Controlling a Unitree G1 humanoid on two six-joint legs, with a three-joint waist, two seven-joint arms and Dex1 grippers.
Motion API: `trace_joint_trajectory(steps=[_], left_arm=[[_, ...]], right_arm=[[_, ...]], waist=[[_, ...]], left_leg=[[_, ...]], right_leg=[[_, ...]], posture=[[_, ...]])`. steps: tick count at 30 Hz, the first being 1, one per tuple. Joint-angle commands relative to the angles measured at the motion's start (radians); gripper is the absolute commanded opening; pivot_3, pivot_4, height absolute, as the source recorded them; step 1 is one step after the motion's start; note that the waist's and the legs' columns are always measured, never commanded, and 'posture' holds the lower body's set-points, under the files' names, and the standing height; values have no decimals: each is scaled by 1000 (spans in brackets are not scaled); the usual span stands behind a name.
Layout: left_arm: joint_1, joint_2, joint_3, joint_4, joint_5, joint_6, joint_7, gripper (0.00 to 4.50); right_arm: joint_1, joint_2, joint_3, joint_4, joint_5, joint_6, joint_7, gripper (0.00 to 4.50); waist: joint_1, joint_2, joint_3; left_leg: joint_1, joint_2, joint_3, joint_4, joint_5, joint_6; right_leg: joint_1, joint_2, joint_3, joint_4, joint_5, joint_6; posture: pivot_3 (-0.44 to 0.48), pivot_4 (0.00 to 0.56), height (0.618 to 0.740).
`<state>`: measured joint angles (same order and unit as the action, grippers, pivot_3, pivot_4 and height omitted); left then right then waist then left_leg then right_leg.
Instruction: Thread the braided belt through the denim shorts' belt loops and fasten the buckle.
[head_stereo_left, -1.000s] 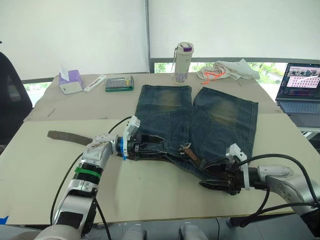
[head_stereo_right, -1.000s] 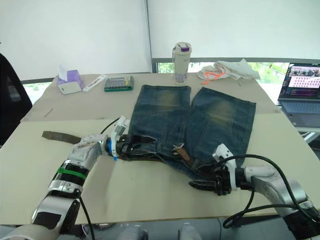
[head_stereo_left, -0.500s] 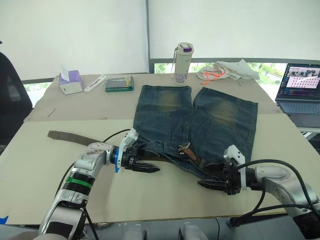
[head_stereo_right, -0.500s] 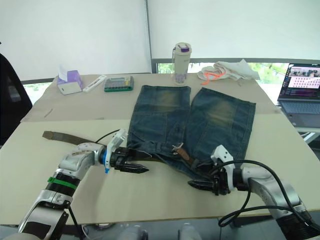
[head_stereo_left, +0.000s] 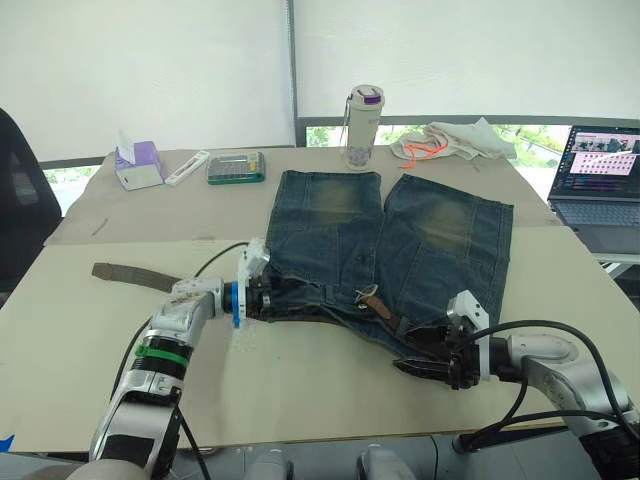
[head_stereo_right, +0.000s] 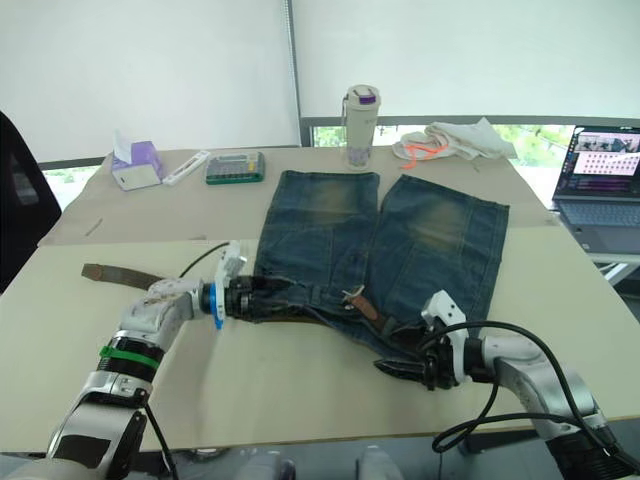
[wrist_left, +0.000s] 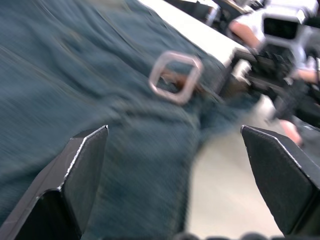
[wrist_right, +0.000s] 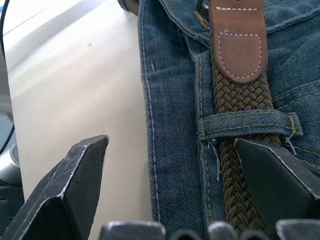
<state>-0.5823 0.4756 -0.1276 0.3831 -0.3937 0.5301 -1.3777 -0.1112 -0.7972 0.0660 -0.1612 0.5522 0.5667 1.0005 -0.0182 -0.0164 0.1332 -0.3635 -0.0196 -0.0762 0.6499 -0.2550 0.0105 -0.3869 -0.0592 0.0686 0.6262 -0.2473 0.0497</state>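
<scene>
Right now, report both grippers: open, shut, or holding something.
Left gripper: jaws open, holding nothing, at the shorts waistband.
Right gripper: jaws open, holding nothing, over the belt under a loop.

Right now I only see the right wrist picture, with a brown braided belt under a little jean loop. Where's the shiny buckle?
Observer: The buckle lies on the waistband near the middle of the denim shorts.
Operator: Is the other gripper doing something?
Observer: The left gripper is open at the waistband's left end.
Operator: Where's the rest of the belt?
Observer: The braided belt trails left of the shorts across the table.
</scene>
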Motion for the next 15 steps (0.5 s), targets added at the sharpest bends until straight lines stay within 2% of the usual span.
trace_joint_trajectory(steps=[1, 6, 10, 15], left_arm=[[36, 68, -40, -99, -31, 82, -97, 4500], [86, 112, -96, -82, 44, 21, -95, 4500], [132, 127, -118, -99, 59, -5, -92, 4500], [157, 109, -113, -32, 131, -171, -16, 4500]], right_arm=[[6, 0, -19, 6, -22, 1, -1, 4466], [3, 4, -21, 9, -26, 1, -3, 4466], [-3, 8, -23, 14, -32, -1, -1, 4466], [-11, 15, -41, 17, -78, -70, -29, 4466]], waist=[[-1, 0, 0], [2, 0, 0], [-1, 4, -3], [3, 5, -5]], left_leg=[[0, 0, 0, 0, 0, 0], [2, 0, 0, 0, 0, 0], [4, 1, 2, -3, 0, 0], [6, 1, 2, -3, 0, 0]], right_leg=[[0, 0, 0, 0, 0, 0], [1, 0, 0, 0, 0, 0], [2, 0, 1, 0, 0, 0], [3, 0, 0, 0, -1, 0]], posture=[[0, 150, 740], [0, 150, 740], [0, 150, 740], [0, 150, 740]])
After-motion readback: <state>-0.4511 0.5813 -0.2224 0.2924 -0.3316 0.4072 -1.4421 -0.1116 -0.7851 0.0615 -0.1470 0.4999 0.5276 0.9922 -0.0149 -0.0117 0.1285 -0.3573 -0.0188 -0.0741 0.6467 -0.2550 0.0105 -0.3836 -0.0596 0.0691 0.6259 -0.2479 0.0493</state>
